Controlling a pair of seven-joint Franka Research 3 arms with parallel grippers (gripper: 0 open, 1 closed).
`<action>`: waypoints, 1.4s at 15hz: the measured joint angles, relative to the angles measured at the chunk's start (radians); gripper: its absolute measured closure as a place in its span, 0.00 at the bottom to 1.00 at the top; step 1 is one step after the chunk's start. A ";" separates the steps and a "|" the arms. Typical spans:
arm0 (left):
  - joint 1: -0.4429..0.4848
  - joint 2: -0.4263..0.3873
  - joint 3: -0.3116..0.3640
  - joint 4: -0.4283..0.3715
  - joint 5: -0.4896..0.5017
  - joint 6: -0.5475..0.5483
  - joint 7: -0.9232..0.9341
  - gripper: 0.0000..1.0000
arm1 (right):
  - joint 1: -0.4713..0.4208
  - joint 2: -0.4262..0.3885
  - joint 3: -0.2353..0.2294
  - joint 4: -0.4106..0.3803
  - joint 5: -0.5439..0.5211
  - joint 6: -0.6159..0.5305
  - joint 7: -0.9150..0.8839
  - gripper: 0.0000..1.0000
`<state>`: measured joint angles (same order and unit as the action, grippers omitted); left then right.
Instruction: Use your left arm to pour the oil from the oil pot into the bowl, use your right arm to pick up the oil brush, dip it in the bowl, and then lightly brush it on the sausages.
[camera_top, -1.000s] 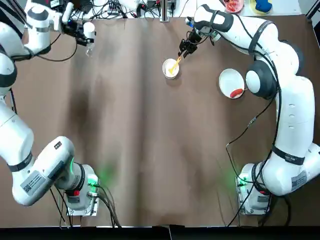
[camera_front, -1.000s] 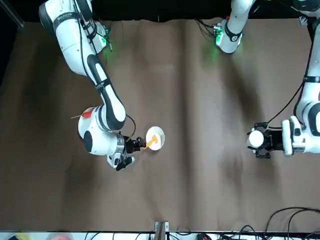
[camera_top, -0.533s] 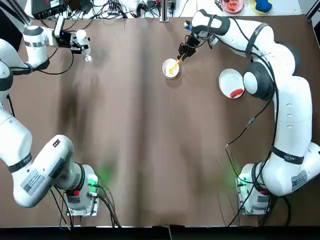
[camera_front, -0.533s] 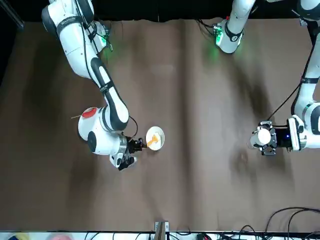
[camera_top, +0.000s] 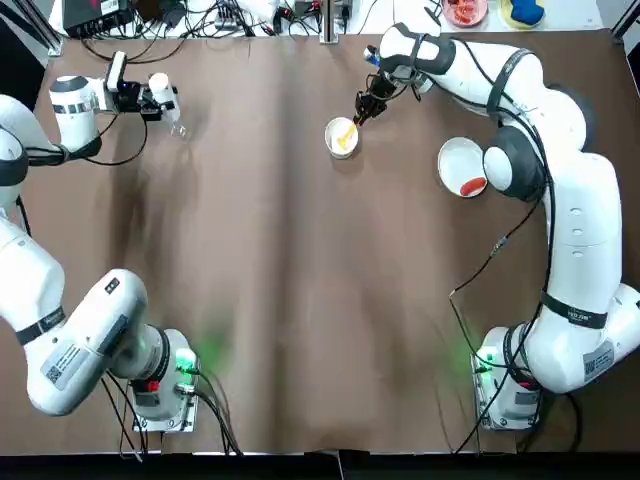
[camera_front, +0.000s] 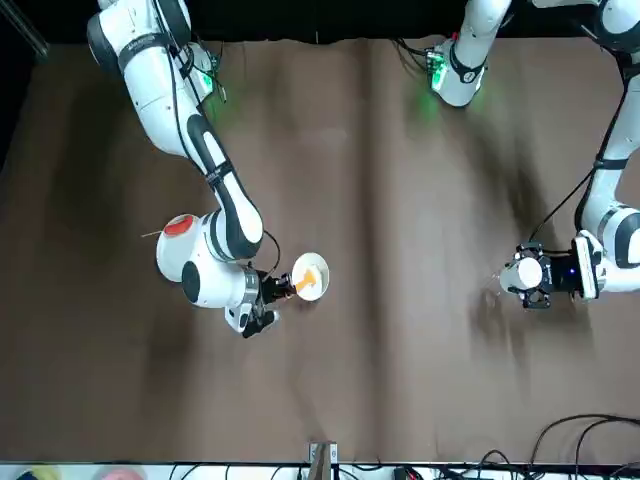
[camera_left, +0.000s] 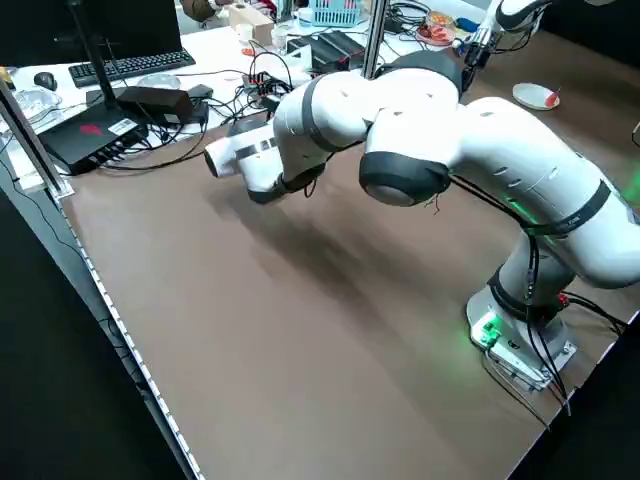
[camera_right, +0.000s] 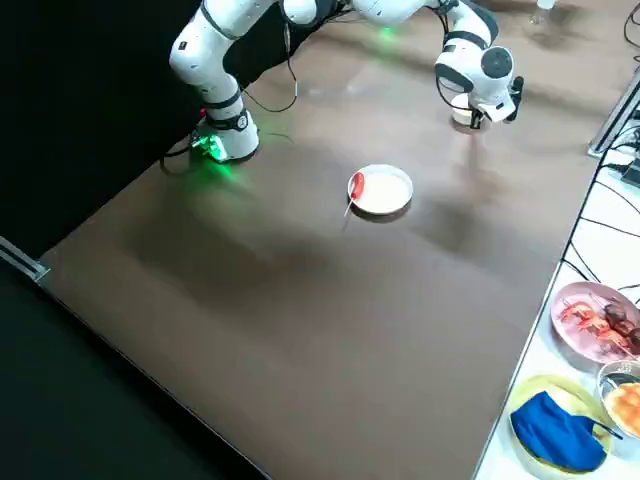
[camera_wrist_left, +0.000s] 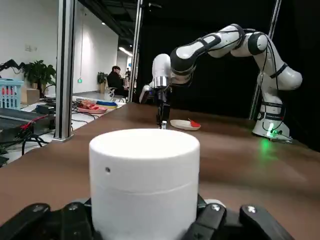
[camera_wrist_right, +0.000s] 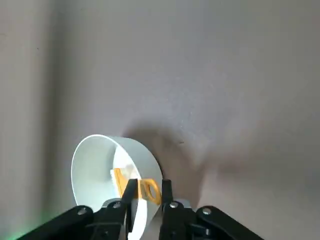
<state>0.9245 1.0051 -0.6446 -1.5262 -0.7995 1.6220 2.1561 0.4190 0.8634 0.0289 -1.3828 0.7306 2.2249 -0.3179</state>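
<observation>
So the right tool (camera_top: 362, 108) is over at the far middle of the brown worktop (camera_top: 300, 300), still closing around the handle end of the yellow-orange oil brush (camera_top: 347, 131). The brush slants down into the little white bowl (camera_top: 341, 137), with its working end inside the bowl and the handle sticking up over the rim toward the tool. The right wrist view shows it well: both fingers (camera_wrist_right: 131, 192) are still partly open at the brush (camera_wrist_right: 135, 186) right at the bowl's (camera_wrist_right: 100, 165) edge, with the tool just outside the rim. In the front view it's the same deal, brush (camera_front: 305, 281) lying across the bowl (camera_front: 311, 277) and the tool (camera_front: 270, 288) beside it.

The left tool (camera_top: 140, 95) is way off at the far left corner of the worktop, well apart from the bowl. It's clamped around the oil pot (camera_top: 160, 90), a small white cylinder. In the top view the pot lies roughly sideways in the grip, with its clear glassy end (camera_top: 178, 127) pointing out past the tool. In the left wrist view the pot (camera_wrist_left: 145, 180) fills the space between the black fingers (camera_wrist_left: 220, 222).

The sausage (camera_top: 473, 185) sits on the white plate (camera_top: 460, 160) over on the right side of the worktop, near the bowl but not touching it. From the right side view you can see the red sausage (camera_right: 356, 186) on its pale skewer lying along one edge of the plate (camera_right: 390, 195).
</observation>
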 joint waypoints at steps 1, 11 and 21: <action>0.002 0.004 0.011 0.000 -0.006 -0.010 0.005 0.45 | 0.000 0.000 0.000 0.000 0.000 0.000 0.000 0.75; 0.018 0.027 0.032 0.000 -0.008 -0.025 0.180 0.45 | 0.000 0.000 0.001 0.008 0.012 -0.002 0.001 0.89; 0.002 0.027 0.034 0.003 -0.008 -0.023 0.229 0.19 | -0.004 -0.028 -0.002 0.026 0.018 -0.078 0.043 0.96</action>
<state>0.9264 1.0317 -0.6108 -1.5237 -0.8075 1.5990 2.3850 0.4147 0.8353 0.0265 -1.3568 0.7491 2.1468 -0.2745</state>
